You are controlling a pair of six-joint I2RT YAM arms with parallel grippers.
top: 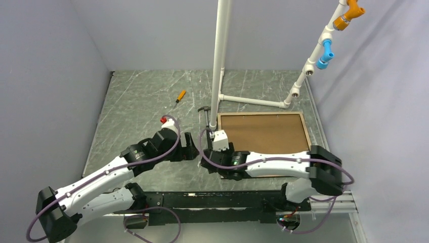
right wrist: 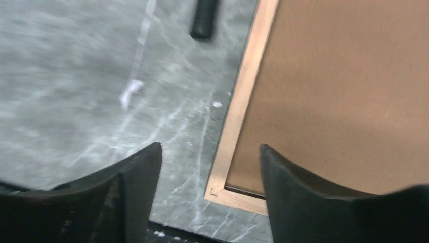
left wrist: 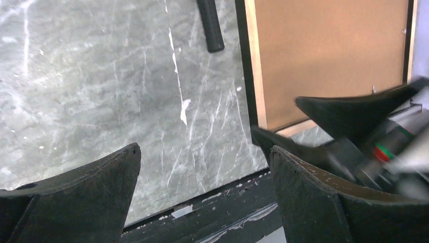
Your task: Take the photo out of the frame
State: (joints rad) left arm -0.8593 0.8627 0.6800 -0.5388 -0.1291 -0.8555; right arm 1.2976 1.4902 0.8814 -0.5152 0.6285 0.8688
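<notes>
The frame (top: 307, 129) lies face down at the right of the table, showing a pale wood back rim with a black outer edge (left wrist: 242, 61). Set in it is the photo's plain brown backing board (top: 263, 132); the print side is hidden. My right gripper (right wrist: 210, 147) hovers open over the frame's near-left corner (right wrist: 222, 190), one finger above the marble and one above the board (right wrist: 344, 91). It holds nothing. My left gripper (left wrist: 203, 149) stands wide open just left of that corner, over bare table. The right gripper's fingertips (left wrist: 324, 109) show in its view.
A black hammer handle (top: 205, 114) lies just left of the frame's far-left corner. An orange screwdriver (top: 180, 96) lies further left. A white pipe post (top: 220, 55) rises behind the frame. The table's black front edge (left wrist: 217, 212) is close below.
</notes>
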